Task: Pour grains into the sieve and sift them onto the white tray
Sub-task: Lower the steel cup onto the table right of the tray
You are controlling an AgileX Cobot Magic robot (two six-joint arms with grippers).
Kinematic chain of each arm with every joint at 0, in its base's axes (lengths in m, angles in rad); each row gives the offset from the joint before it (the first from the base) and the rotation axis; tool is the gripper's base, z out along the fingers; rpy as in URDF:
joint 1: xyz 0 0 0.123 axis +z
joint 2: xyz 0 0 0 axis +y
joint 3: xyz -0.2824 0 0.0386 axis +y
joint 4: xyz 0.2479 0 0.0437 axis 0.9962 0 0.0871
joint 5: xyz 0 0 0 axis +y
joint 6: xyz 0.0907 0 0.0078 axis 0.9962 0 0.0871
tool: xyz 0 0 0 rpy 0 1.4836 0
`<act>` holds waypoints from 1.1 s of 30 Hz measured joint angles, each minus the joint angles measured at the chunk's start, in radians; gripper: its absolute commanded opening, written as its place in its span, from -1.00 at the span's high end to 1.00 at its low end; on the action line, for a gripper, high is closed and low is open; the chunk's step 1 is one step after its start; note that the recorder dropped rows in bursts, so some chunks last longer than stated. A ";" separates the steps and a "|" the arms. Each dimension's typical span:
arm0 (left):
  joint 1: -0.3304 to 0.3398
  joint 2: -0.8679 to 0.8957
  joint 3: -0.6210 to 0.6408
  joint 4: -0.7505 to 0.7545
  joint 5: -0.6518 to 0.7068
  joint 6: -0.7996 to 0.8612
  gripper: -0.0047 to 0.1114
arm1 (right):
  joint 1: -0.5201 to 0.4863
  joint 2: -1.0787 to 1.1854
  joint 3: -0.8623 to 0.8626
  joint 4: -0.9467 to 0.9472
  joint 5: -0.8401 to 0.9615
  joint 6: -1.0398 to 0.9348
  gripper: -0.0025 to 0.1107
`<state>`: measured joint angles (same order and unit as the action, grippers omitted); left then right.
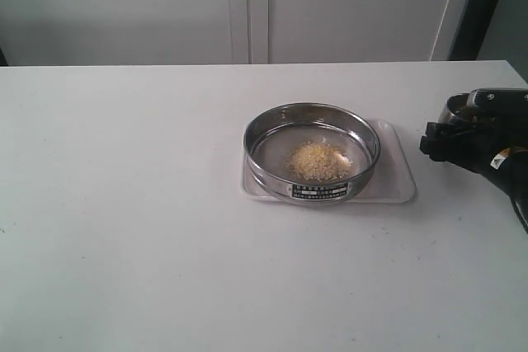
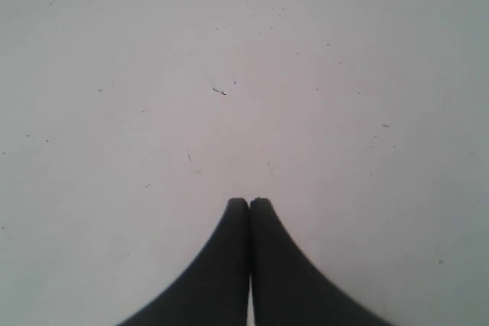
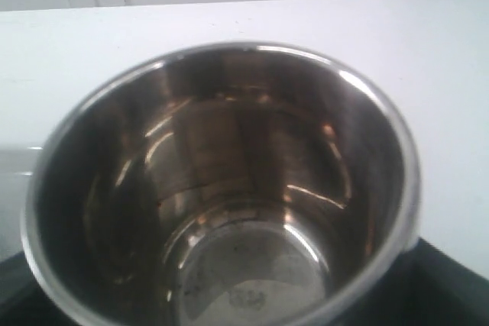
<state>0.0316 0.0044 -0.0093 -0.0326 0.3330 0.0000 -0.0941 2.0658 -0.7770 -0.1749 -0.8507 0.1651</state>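
The left gripper (image 2: 249, 202) appears at the lower centre of its frame as two smooth matte black fingers (image 2: 221, 272). They have rounded tips, and their outer edges flare wide toward the bottom edge. The right arm (image 1: 483, 144), at the right edge of the exterior frame, is a chunky black housing with a small yellow-and-white mark (image 1: 498, 160) on its side.

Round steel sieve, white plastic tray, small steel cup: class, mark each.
round steel sieve (image 1: 320, 191), exterior view, labelled front wall.
white plastic tray (image 1: 397, 173), exterior view, right edge.
small steel cup (image 3: 229, 158), right wrist view, inner wall.
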 measured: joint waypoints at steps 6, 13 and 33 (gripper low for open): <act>0.000 0.000 0.000 0.000 0.000 0.000 0.92 | 0.000 0.044 -0.026 0.019 -0.011 -0.004 0.96; 0.000 0.000 0.000 0.000 0.000 0.000 0.92 | 0.000 0.070 -0.075 0.025 -0.012 -0.023 0.96; 0.000 0.000 0.000 0.000 0.000 0.000 0.92 | 0.000 0.126 -0.090 0.084 -0.026 -0.130 0.96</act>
<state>0.0316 0.0044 -0.0093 -0.0326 0.3330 0.0000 -0.0941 2.1915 -0.8669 -0.0908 -0.8764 0.0349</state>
